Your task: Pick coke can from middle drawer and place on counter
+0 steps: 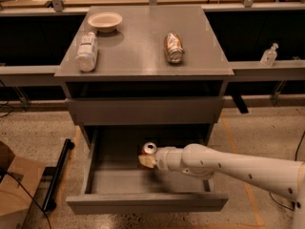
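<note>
Coke can is held upright by the gripper, lifted off the open middle drawer's floor. We see the gripper right against the can's front, reaching in from the drawer's right.

1. The counter was a smooth, matt grey board with a faint sheen near its middle.
2. The middle drawer had the same flat, matt grey finish on its front panel and low walls.
3. The coke can was metal with a shiny silver top (its red side was mostly hidden).
4. The gripper, inside the drawer right at the can, looked dull and tan, perhaps rubbery. The arm behind it was smooth off-white plastic with a soft gloss.
5. The bottle was clear plastic with a white label, and the other can was glossy brownish-gold metal.
6. The bowl was pale and matt, and the floor was speckled and hard.
</note>
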Controlling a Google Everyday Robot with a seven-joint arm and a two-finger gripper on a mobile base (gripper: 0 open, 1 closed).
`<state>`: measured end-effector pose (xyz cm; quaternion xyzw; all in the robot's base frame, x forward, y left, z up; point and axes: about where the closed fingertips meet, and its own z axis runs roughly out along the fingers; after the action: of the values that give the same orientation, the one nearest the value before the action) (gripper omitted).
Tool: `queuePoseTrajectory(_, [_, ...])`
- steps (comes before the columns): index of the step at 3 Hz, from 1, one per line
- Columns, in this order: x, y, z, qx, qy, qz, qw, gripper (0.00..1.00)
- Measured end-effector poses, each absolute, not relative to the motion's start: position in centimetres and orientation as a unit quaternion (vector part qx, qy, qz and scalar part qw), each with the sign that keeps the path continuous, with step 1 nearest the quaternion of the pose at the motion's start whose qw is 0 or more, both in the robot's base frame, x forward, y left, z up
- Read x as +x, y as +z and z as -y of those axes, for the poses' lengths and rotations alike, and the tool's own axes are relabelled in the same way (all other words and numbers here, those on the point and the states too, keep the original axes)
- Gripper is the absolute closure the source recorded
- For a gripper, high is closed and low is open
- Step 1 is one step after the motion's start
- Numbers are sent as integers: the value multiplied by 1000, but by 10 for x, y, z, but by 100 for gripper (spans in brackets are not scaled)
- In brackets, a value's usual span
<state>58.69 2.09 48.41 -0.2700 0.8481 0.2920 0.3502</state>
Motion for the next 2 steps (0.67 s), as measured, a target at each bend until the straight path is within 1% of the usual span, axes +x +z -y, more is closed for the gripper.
queuePoseTrajectory(1, [578,553,8,-304,279,-829,377,100])
queuePoseTrajectory(2, [569,595,40,-331,279,-822,369,100])
